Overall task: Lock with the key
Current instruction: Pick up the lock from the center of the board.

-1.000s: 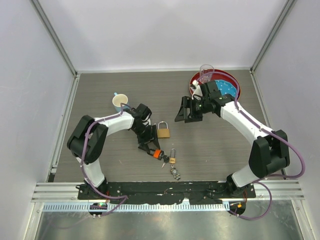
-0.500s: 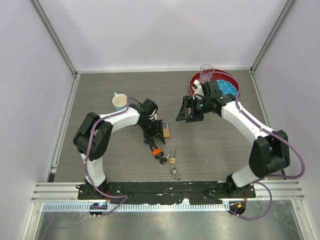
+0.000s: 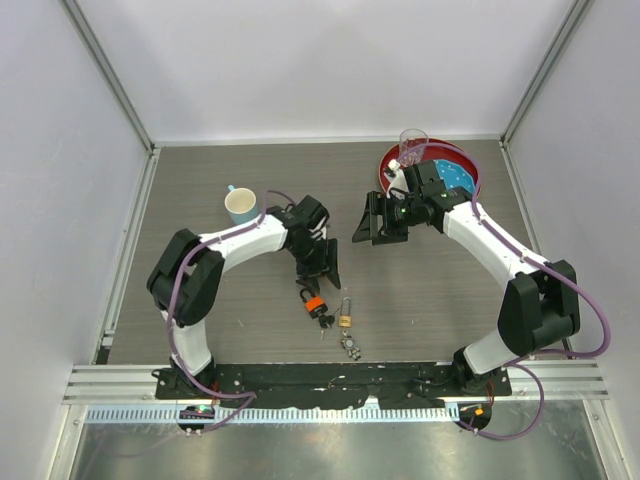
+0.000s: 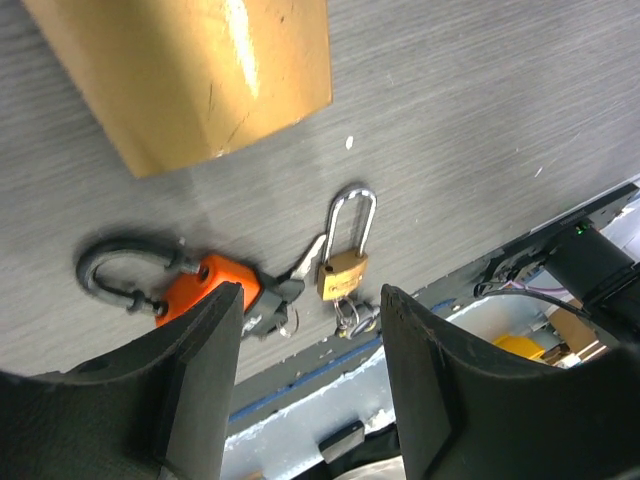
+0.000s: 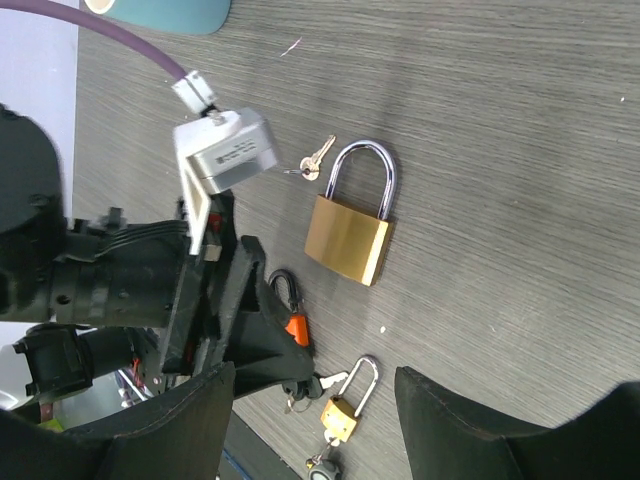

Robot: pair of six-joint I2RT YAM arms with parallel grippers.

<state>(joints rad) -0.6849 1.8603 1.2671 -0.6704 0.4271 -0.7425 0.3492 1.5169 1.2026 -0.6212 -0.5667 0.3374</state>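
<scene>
The orange and black padlock, with a black shackle and black-headed keys at it, lies on the table. It also shows in the left wrist view [image 4: 205, 287] and the right wrist view [image 5: 296, 328]. The big brass padlock [image 5: 348, 238] lies just beyond it, shackle shut; its body fills the top of the left wrist view [image 4: 200, 75]. My left gripper [image 3: 321, 272] hovers open and empty over the padlock and hides it from above. My right gripper [image 3: 372, 224] is open and empty, up and to the right of the padlock.
A tiny brass padlock [image 3: 344, 320] with a silver keychain [image 3: 351, 346] lies right of the orange padlock. A small silver key [image 5: 318, 157] lies by the big padlock's shackle. A mug [image 3: 240, 205] stands at the left. A red plate [image 3: 470, 170] and a clear cup [image 3: 412, 147] stand at the back right.
My left gripper has moved right and away from the orange padlock to above the big padlock, which it now covers. The orange padlock stays on the table. The right arm has barely moved.
</scene>
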